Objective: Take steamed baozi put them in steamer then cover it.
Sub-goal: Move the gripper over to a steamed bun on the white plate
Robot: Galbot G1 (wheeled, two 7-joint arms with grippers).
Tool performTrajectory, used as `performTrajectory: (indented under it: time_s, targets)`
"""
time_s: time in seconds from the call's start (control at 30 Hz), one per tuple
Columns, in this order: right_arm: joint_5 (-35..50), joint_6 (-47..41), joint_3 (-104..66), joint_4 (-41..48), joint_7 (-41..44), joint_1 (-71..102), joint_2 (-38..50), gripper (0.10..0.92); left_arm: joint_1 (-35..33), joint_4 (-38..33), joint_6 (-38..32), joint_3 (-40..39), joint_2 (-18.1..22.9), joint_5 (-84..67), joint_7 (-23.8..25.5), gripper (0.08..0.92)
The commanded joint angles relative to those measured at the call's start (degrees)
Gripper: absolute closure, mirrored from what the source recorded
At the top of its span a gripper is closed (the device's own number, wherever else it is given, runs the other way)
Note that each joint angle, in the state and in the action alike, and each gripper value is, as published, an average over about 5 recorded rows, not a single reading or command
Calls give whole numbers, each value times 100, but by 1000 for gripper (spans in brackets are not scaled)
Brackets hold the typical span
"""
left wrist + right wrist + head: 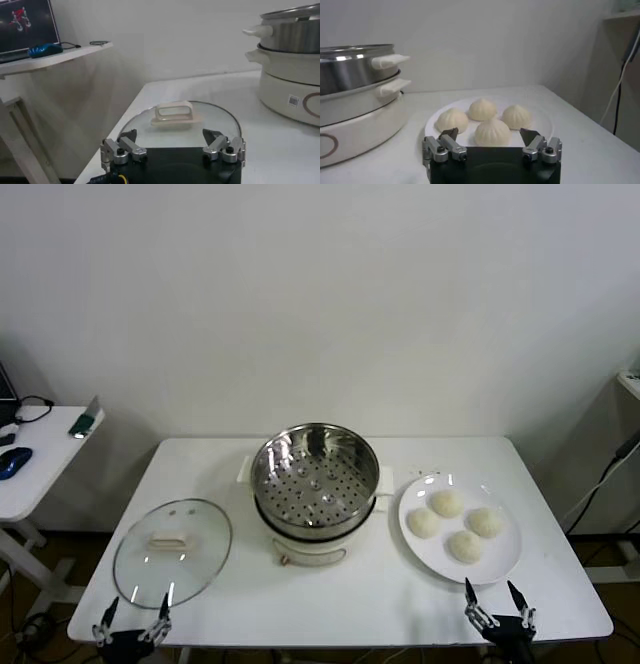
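Note:
The steamer (316,480), a shiny steel pot with an empty perforated tray on a cream base, stands mid-table; it also shows in the left wrist view (292,75) and the right wrist view (355,95). Four cream-white baozi (455,524) lie on a white plate (505,559) to its right, seen close in the right wrist view (491,131). The glass cover (172,551) with its pale handle (173,112) lies flat on the table to the left. My left gripper (132,616) is open at the table's front edge before the cover. My right gripper (499,604) is open before the plate.
The white table (330,594) holds everything. A side desk (40,459) with a blue mouse (14,462) stands at the left, and a monitor (25,25) shows in the left wrist view. A cable (605,474) hangs at the right.

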State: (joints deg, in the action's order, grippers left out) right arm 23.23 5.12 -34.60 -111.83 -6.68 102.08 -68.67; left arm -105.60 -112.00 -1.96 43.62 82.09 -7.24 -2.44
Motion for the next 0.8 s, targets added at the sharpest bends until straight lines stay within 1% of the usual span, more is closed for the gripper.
performTrajectory:
  time_s: [0.03,0.07,0.17,0.27,0.33,0.47,0.53,0.67,0.8]
  targets:
    - [-443,-746,-180,-146,33,-658,142,203,16,-20,16,-27,-12,10,19,177]
    - [-496,-805,-184,-150,18,-760,200,203,16,-21,16,-30,-12,13,19,177]
    - [-667,-1379,-179,-115,-52,-1490,589,203,21,-26,15,-40,-16,32,21,177]
    - [-515,-2008,-60,114,24,-2445,1128,203,27,-30,12,-49,-23,59,22,177]
    - [-431,-2221,175,446,171,-3068,1551,203,30,-41,10,-61,-28,84,24,177]
    - [-572,-2484,1110,1209,665,-4259,2485,203,35,-65,12,-85,-35,123,36,177]
    - [-772,-2564,1711,1487,1153,-4845,3022,203,37,-80,15,-91,-38,132,46,177]
    - [-1211,-2582,3030,1858,2528,-6079,4062,203,39,-103,12,-89,-37,149,67,177]
    - [-1621,-2127,4675,2283,4199,-7724,4712,203,47,-68,-19,-66,-31,192,72,177]
